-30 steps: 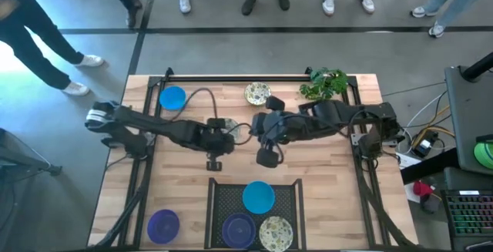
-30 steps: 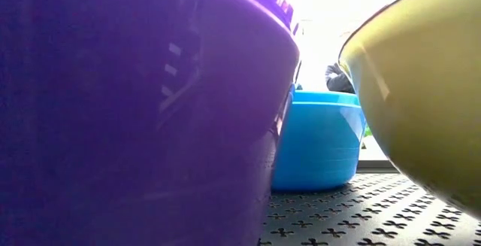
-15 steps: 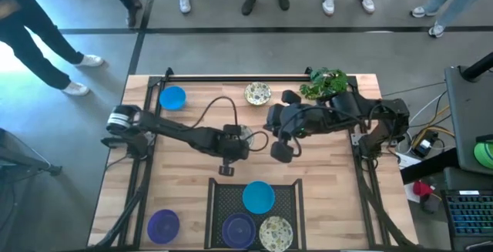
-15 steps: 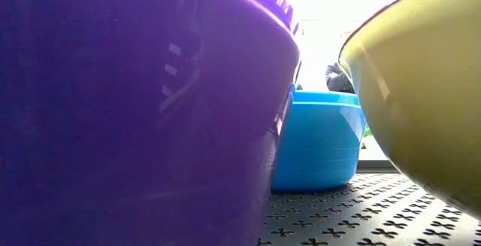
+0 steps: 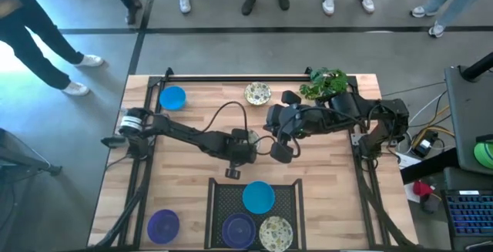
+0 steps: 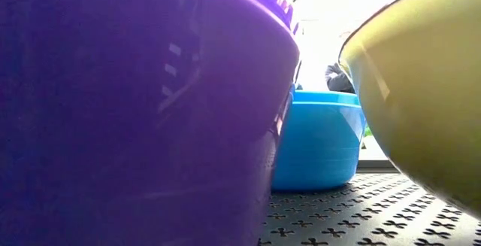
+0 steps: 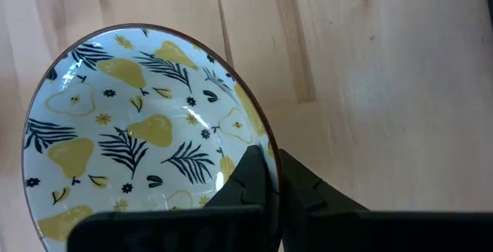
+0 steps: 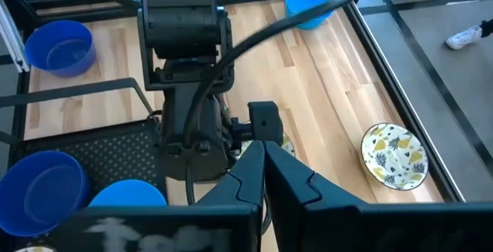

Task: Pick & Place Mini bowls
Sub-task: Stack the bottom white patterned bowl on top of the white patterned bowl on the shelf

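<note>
As the left arm stretches farther out: the left tool (image 7: 269, 158) has moved across the surface (image 5: 185, 171) over the past second, from near its middle to just behind the black mesh tray (image 5: 219, 199).
Left tool: pinched narrow on the rim of a pear-patterned mini bowl (image 7: 139, 129), one finger inside the rim and one outside.
Held bowl: tilted, above bare wood, not over the tray.
Meaning for the task: this looks like the lowering of the bowl to the bare wood, short of the tray; what remains is to set it down and let go.
Left arm pose: long and low, running diagonally from its base at the surface's left edge.
Right tool (image 5: 282, 150): fingers together, holding nothing, drawn back to the right of where it was a second ago; it waits just beside the left one.
Tray contents: a blue bowl (image 5: 258, 196), a purple bowl (image 5: 238, 229) and a pear-patterned bowl (image 5: 275, 233).
Left on the surface: a blue bowl (image 5: 172, 97), a pear-patterned bowl (image 5: 258, 93) at the far edge, and a purple bowl (image 5: 162, 223) at the near left.
</note>
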